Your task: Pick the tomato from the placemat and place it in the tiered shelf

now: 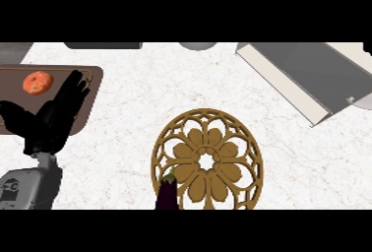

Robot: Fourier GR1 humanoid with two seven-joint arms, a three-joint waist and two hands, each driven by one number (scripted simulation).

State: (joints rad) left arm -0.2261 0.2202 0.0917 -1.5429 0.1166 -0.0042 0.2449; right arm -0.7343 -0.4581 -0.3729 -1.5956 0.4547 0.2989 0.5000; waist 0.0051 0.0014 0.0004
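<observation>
The tomato [38, 82] lies on the brown placemat [91, 101] at ten o'clock on the bench [131, 128], not yet grasped, while the tiered shelf [309, 78] waits well apart at two o'clock. The left hand [54, 118] hovers just beside the tomato at its four o'clock, fingers straight and spread apart, holding nothing, seemingly ready to close in. The right hand shows only a bit at the far upper-right edge.

The tomato [38, 82] is set on the placemat [91, 98], left of the trivet [208, 159]; the tiered shelf [309, 78] is placed behind-right of the trivet.
</observation>
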